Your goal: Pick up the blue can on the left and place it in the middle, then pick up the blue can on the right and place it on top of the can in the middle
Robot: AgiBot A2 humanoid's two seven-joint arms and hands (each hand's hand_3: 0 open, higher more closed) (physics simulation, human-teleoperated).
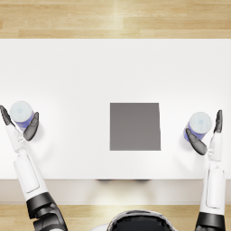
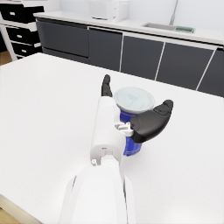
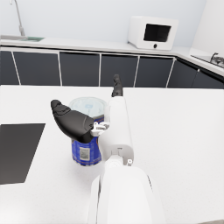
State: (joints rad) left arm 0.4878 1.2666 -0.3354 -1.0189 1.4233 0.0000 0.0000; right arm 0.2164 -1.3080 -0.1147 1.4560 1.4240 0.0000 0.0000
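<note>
White counter (image 1: 81, 72) with flat dark grey square mat (image 1: 135, 126) at centre, blue cylindrical can with pale lid (image 1: 21, 114) far left of mat, left hand (image 1: 20, 123) fingers spread around it, second blue lidded can (image 1: 197, 126) right of mat, right hand (image 1: 208, 133) fingers likewise cupped about it, firm grasp on either cannot be told, both cans upright on counter.

Two blue cans: left can (image 1: 21, 114) at the table's left edge, right can (image 1: 198, 126) at its right; one grey mat (image 1: 135, 126) in the middle; one white table (image 1: 90, 72); two hands: left hand (image 1: 19, 122), right hand (image 1: 208, 134).
</note>
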